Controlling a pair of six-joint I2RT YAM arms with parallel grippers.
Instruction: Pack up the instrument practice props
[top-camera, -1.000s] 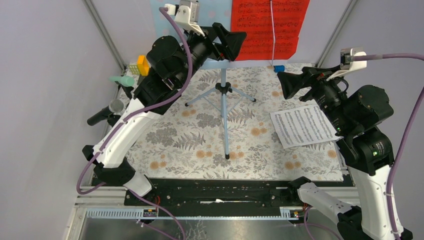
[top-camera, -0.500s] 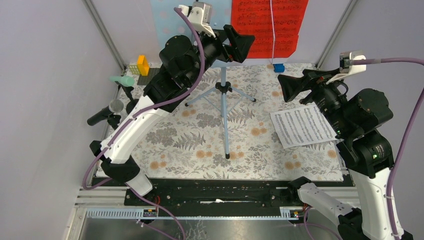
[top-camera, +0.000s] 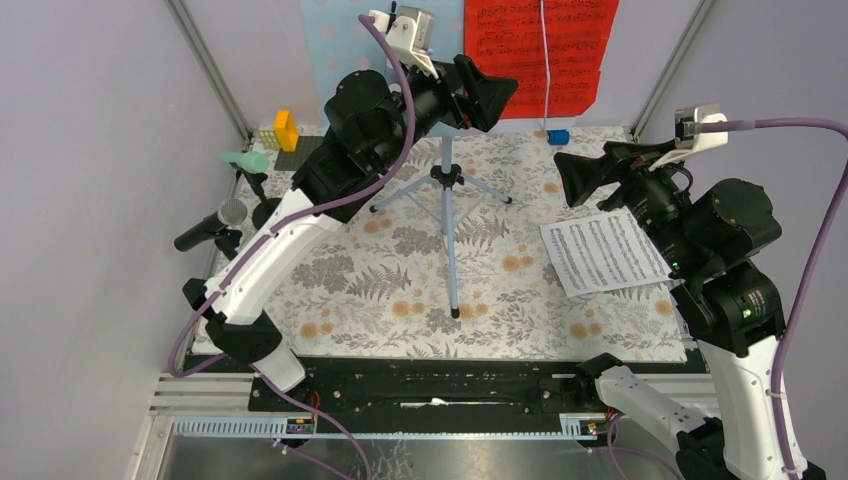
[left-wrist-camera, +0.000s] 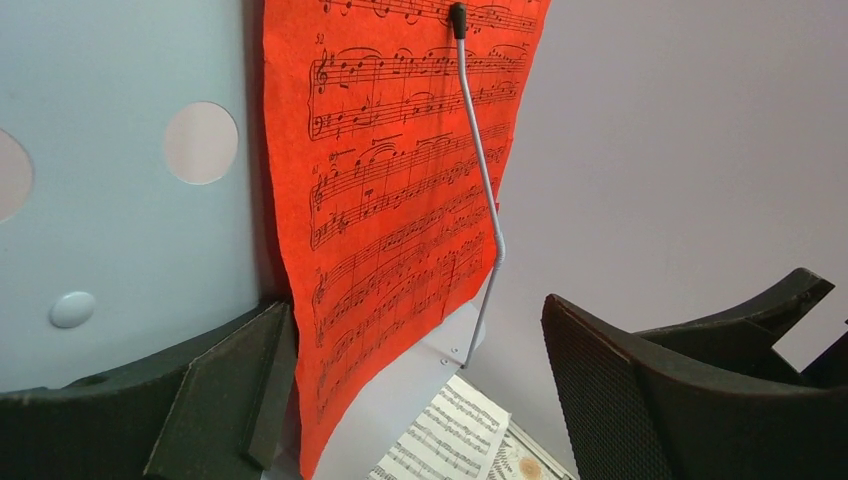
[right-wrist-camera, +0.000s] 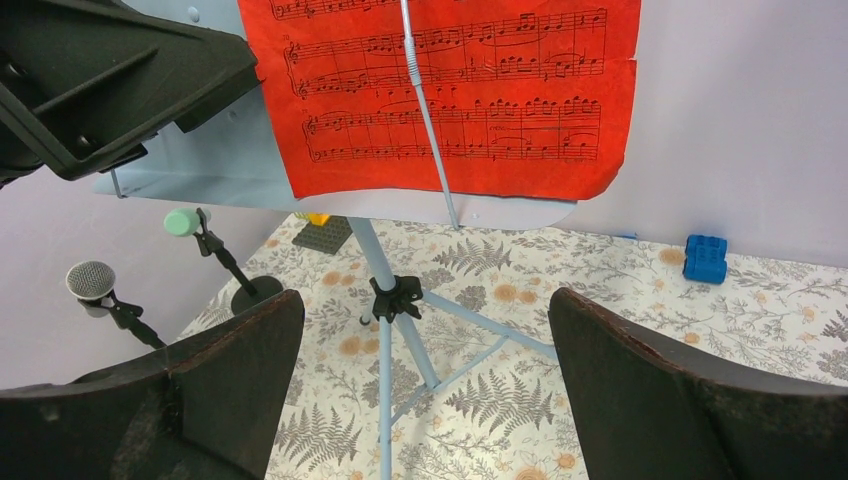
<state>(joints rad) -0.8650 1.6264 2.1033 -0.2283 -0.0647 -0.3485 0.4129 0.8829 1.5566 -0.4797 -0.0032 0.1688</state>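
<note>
Jaws: both wide open, nothing held.

Top view: left gripper (top-camera: 488, 95) is up at the rack (top-camera: 335, 45), at its desk, in front of the red sheet's lower left edge. The sheet stands on the rack face, pinned by a thin wire arm (top-camera: 546, 80), which is why it stays upright. Right gripper (top-camera: 572, 175) hangs right of the rack, aimed at it and well apart. White sheet (top-camera: 605, 250) lies flat on the floral mat (top-camera: 400, 290), right of the rack's tripod legs (top-camera: 450, 215). Mint-green mic (top-camera: 243, 160) and black mic (top-camera: 210, 228) sit left of the rack, the mint one clipped on a holder (top-camera: 264, 211). Blue toy (top-camera: 558, 136) and bricks (top-camera: 285, 130) sit near the back, either side of the rack; not task items.

Left wrist: the red sheet's left edge sits in the gap, close to the left finger; no contact visible. Wire arm crosses the sheet's right side.

Right wrist: rack post and hub framed between the fingers, far off.

Judgement: left arm is lining up to pinch the red sheet. Nothing packed yet. The wire arm may snag or tear the paper unless it slides out from under.
</note>
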